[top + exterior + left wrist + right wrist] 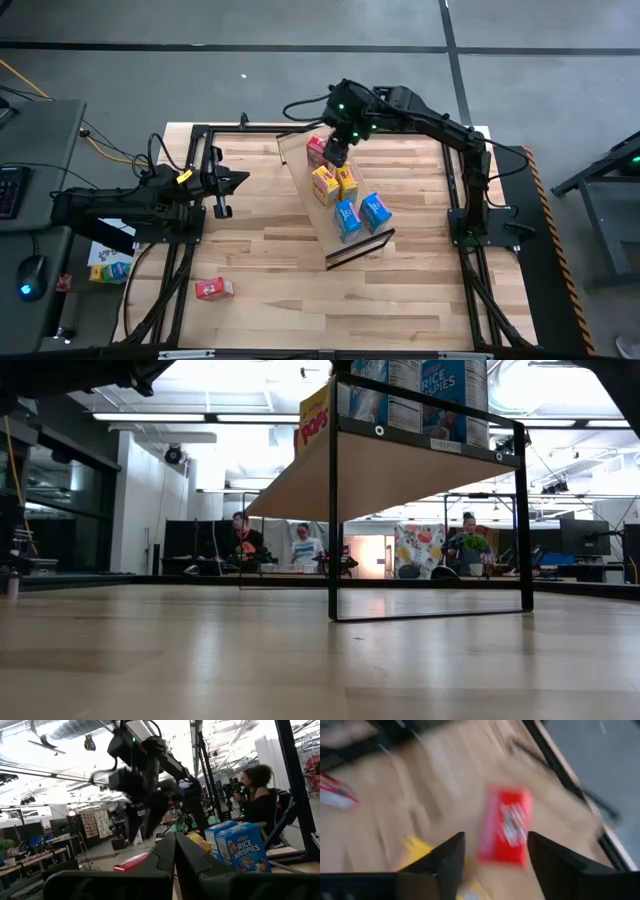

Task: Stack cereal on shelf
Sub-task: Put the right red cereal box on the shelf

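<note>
Cereal boxes on shelf, one stray on table; two arms present.

Shelf (pixel 300 160): light-wood board with dark frame, set diagonally mid-table (pixel 400 290). On it, in a row: red box (pixel 317 150) at the far end, two yellow boxes (pixel 325 185) touching each other, then two blue boxes (pixel 376 211) toward the near end rail. Second red box (pixel 213 289) lies flat on the table near its front left edge, well apart from the shelf. Right pincer (pixel 337 155): above the shelf's far end, just beside the red box there; fingers (pixel 445 857) parted, released, red box seen between them but not gripped. Left pincer (pixel 240 180): clenched, holding nothing, at the table's left side, pointing toward the shelf.
</note>
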Robot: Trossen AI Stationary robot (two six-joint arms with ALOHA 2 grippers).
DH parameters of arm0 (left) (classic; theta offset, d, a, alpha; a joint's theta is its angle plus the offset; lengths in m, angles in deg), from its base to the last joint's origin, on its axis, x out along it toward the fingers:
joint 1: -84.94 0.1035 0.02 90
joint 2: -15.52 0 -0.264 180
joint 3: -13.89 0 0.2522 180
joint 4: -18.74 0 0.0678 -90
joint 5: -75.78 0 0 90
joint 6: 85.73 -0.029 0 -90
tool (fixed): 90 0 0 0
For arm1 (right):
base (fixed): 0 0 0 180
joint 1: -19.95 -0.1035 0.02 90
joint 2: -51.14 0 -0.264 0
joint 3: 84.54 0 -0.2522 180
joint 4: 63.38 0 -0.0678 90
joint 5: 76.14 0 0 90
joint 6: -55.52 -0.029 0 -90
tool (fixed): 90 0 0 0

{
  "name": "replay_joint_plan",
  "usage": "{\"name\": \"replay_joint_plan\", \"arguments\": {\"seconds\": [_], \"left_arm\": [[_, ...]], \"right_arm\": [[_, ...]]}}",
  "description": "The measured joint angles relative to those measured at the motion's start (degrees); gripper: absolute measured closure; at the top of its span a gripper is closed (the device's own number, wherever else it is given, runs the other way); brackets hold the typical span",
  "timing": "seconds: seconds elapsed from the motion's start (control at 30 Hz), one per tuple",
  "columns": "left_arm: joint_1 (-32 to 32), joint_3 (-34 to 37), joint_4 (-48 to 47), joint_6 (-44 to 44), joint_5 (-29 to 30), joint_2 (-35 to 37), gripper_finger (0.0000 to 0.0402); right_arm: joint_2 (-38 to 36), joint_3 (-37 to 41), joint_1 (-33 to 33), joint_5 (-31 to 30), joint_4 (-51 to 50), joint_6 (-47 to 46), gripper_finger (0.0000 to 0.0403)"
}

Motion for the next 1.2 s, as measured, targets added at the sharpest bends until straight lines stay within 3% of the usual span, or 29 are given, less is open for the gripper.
{"name": "replay_joint_plan", "arguments": {"seconds": [0.23,0.33,0.63,0.77,1.2], "left_arm": [[0.0,0.0,0.0,0.0,0.0,0.0,0.0402],[0.0,0.0,0.0,0.0,0.0,0.0,0.0401],[0.0,0.0,0.4,-0.3,0.4,0.0,0.0401],[0.0,0.0,0.4,-1.0,0.9,0.0,0.0401],[0.0,0.0,0.3,-1.0,1.3,0.0,0.0401]], "right_arm": [[0.6,0.0,-1.4,5.2,17.0,2.5,0.0326],[2.5,0.0,-2.5,5.1,17.4,4.0,0.0388],[7.3,0.2,-3.7,0.1,13.5,9.5,0.04],[7.2,0.1,-3.5,-3.6,11.7,8.6,0.0398],[7.2,0.1,-3.5,-5.8,11.3,4.4,0.0402]]}}
